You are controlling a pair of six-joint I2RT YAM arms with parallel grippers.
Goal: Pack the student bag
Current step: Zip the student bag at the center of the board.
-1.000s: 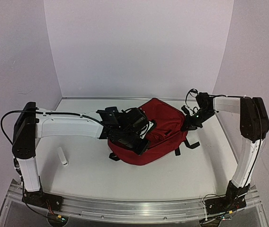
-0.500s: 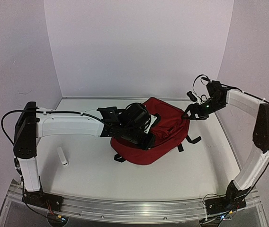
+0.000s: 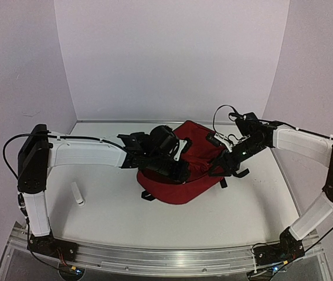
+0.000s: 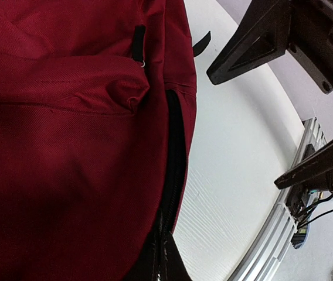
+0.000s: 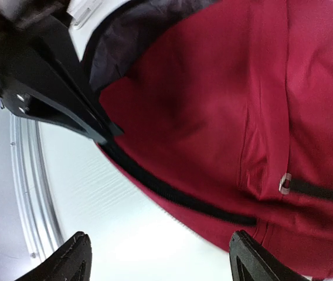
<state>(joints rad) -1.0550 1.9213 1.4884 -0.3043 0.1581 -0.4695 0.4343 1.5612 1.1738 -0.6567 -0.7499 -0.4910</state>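
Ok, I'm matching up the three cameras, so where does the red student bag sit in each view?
Top external: the student bag lies mid-table.
Left wrist: it fills the left half.
Right wrist: it fills the upper right.
Shared landmark: the aluminium rail at the table's near edge, which is lower right in the left wrist view and at the left in the right wrist view.

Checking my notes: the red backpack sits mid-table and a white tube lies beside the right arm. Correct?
No. The white tube lies beside the left arm, not the right, as the top external view shows. The red backpack does sit mid-table.
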